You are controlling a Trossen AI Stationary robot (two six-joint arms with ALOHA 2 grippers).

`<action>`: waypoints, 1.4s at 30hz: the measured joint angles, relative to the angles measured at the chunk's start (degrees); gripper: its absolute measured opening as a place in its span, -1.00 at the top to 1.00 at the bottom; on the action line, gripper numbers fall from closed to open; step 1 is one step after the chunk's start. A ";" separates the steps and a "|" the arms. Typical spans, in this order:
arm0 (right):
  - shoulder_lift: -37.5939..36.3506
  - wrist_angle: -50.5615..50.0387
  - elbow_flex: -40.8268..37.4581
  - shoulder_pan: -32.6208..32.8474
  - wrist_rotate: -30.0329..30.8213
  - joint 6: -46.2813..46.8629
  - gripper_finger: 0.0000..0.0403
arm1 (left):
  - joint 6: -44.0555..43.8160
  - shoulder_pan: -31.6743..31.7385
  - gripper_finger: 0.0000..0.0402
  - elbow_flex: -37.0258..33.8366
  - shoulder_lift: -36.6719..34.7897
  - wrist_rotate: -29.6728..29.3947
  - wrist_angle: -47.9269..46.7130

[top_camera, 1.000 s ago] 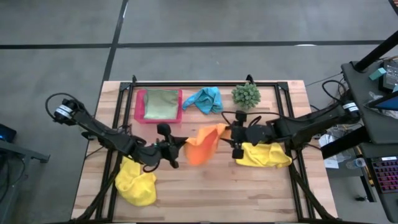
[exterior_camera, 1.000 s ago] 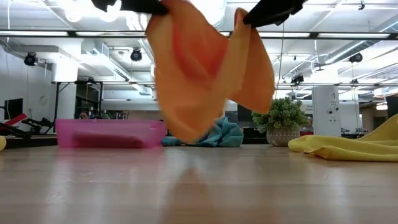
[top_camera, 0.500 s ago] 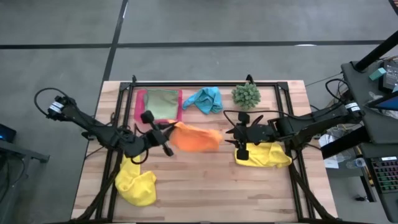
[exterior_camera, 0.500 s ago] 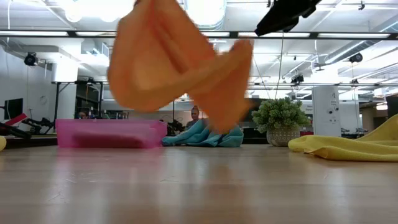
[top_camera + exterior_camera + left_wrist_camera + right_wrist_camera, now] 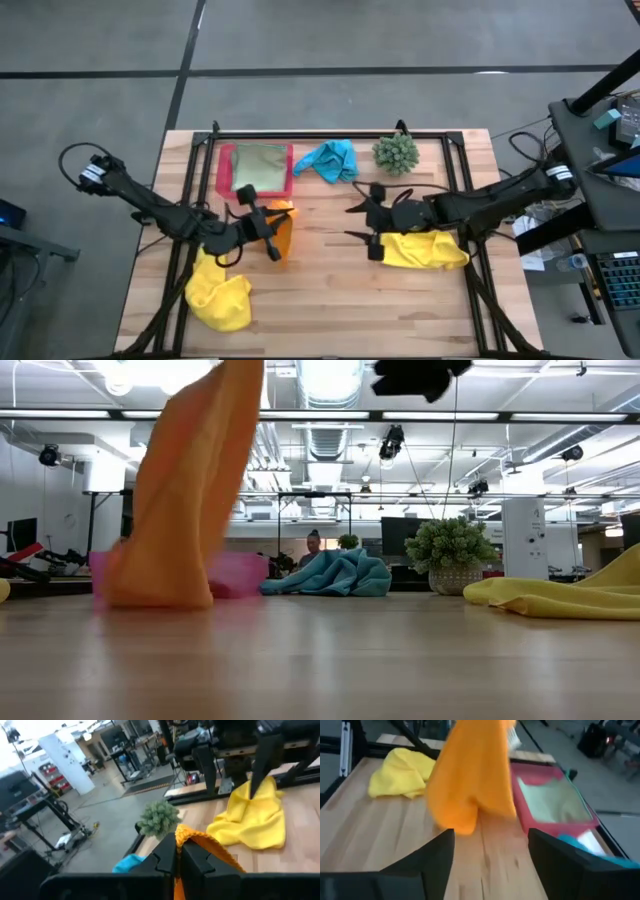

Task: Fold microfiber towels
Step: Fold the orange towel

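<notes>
Left gripper [image 5: 268,222] is pinched tight on one corner of the orange towel [image 5: 282,232], holding it up so it hangs in a limp drape just in front of the pink tray [image 5: 224,186], with its bottom edge down at the table [image 5: 330,290]. Right gripper [image 5: 362,222] sits mid-table with its fingers spread wide and nothing in them, right beside a yellow towel [image 5: 425,250].

The cloth looks super light and floppy, zero stiffness, so it'll just follow wherever the held corner goes and bunch up if you set it down carelessly. Microfiber should be grabby rather than slick, so a pinch ought to hold fine. I'd guess the best spot for the right one is a free corner or the top edge next to the held corner, so the towel gets stretched flat between both. Grabbing mid-cloth would probably just scrunch it.
</notes>
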 joint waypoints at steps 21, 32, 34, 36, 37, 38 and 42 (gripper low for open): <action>23.37 11.47 3.92 -0.02 0.06 -3.87 -0.26 | -6.05 2.29 1.00 0.12 14.65 -1.82 5.90; 24.67 13.03 4.41 0.00 0.05 -2.09 -0.21 | -6.00 4.41 1.00 0.13 17.45 -1.38 7.92; 24.67 13.13 4.38 -0.02 0.06 -2.04 -0.21 | -6.00 4.43 1.00 0.13 17.46 -1.32 7.86; 24.67 13.91 4.36 -0.01 0.05 -1.89 -0.21 | -6.00 4.43 1.00 0.13 17.46 -1.24 7.87; 24.67 14.56 4.34 0.00 0.06 -1.88 -0.21 | -6.00 4.43 1.00 0.13 17.46 -1.15 7.87; 24.67 15.42 4.30 0.00 0.04 -1.88 -0.21 | -6.00 4.43 1.00 0.13 17.46 -1.11 7.85; 24.65 18.46 4.06 0.22 0.06 -1.89 -0.19 | -6.00 4.43 1.00 0.13 17.46 -1.05 7.83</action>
